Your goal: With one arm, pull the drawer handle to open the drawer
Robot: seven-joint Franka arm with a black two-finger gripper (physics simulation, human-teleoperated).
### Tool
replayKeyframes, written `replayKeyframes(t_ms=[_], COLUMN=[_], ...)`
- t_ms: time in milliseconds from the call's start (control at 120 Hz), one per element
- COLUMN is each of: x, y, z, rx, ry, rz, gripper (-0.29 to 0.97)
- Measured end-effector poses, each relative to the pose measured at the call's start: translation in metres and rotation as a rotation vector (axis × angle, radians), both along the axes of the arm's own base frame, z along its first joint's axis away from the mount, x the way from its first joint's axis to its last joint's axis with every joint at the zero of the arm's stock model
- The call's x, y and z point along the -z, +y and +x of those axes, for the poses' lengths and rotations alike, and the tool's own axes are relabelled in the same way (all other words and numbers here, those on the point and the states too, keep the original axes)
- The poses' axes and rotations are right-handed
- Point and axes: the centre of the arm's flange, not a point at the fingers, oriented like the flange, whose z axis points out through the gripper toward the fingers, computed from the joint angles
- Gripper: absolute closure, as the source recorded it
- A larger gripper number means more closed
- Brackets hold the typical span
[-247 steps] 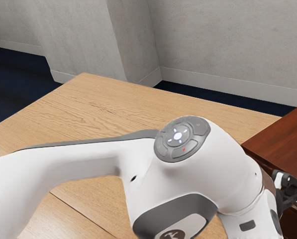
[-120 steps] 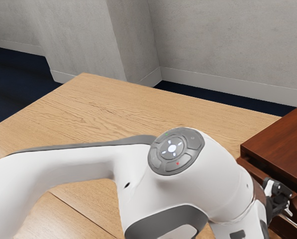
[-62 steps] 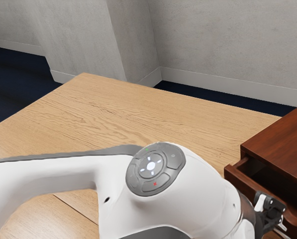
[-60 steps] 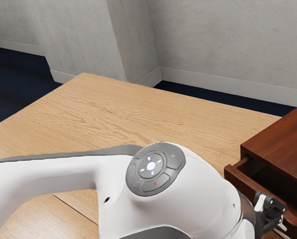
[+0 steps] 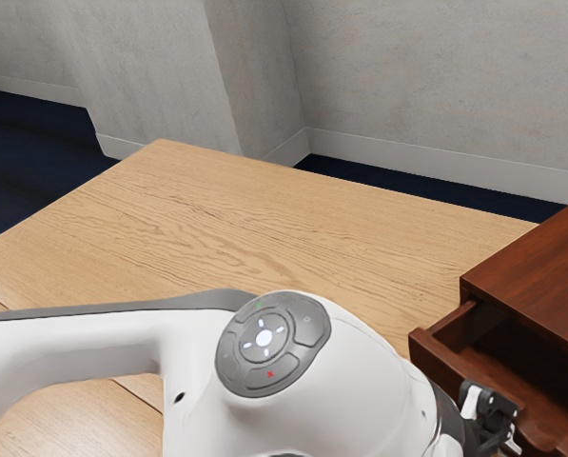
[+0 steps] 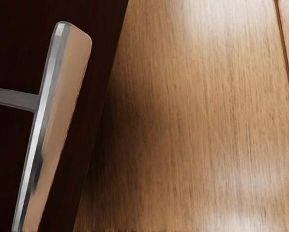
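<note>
The drawer (image 5: 455,345) stands partly open from the dark cabinet (image 5: 540,276), at four o'clock in the exterior view, over the wooden surface (image 5: 245,219). The tool (image 5: 488,427), at five o'clock against the drawer front, is largely masked by the white arm (image 5: 341,400) and cut by the frame edge, so its opening and hold cannot be told. The wrist view shows the metal handle (image 6: 47,130) with one end cut off.
</note>
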Motion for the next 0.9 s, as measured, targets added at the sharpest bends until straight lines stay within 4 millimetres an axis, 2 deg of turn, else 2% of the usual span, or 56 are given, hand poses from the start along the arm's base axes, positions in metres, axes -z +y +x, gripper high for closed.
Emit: replayKeyframes(t_ms=[158, 367, 558, 717, 900], x=[-0.003, -0.002, -0.01, -0.007, -0.006], y=[0.005, 0.008, 0.013, 0.015, 0.018], z=[-0.012, -0.034, -0.05, -0.057, -0.065], rx=[-0.028, -0.045, -0.059, -0.072, -0.086], ry=[0.005, 0.006, -0.008, 0.0, 0.004], rz=[-0.007, -0.007, -0.013, -0.008, -0.008], gripper=[0.03, 0.0, 0.03, -0.01, 0.01])
